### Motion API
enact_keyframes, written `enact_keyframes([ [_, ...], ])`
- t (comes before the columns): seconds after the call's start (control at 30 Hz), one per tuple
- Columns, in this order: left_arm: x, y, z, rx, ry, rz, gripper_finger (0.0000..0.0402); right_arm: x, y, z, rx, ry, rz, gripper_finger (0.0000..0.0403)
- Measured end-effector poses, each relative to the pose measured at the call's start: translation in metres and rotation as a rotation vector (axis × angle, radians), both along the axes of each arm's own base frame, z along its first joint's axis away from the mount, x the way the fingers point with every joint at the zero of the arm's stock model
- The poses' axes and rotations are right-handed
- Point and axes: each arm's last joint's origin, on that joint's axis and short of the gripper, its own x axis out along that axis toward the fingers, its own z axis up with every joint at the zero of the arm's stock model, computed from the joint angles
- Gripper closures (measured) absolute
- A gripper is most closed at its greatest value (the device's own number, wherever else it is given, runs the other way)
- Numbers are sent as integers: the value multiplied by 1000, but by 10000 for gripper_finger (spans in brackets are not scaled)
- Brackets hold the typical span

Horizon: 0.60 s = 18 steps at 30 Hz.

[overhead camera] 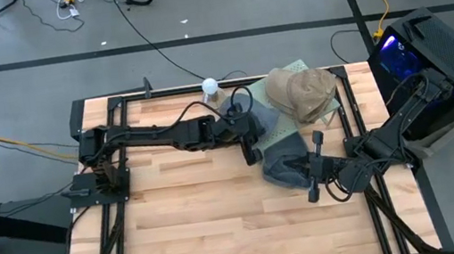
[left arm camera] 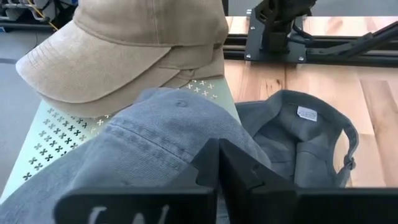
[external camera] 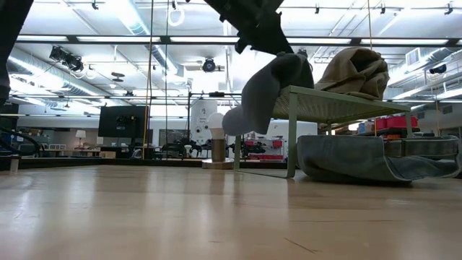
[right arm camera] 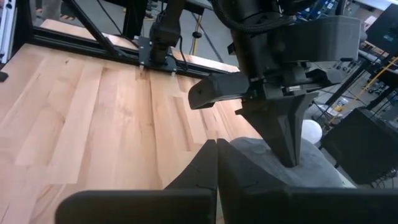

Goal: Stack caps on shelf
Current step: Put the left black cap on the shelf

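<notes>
The left gripper (overhead camera: pixel 247 133) is pinching the limp blue-grey cap (left arm camera: pixel 155 143) by its crown, draping at the shelf's (left arm camera: pixel 56 130) nine-o'clock edge; the right gripper (overhead camera: pixel 310 169) is waiting, jaws closed.

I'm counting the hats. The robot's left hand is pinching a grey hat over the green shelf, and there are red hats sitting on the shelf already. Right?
Almost. The soft fabric hats on the pale green perforated metal shelf are tan, not red; the left wrist view shows this. The left hand is indeed shut on a blue-grey fabric hat there.
</notes>
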Motion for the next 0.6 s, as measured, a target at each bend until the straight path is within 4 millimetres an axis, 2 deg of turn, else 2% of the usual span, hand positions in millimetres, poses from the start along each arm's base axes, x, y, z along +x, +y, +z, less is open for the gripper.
enact_keyframes([
  [0.27, -2, -2, -4, -54, 34, -39, 395, 0, 0, 0, 1, 1, 1, 399],
  [0.6, -11, -5, -17, -151, 191, -63, 398, 0, 0, 0, 5, 0, 1, 399],
])
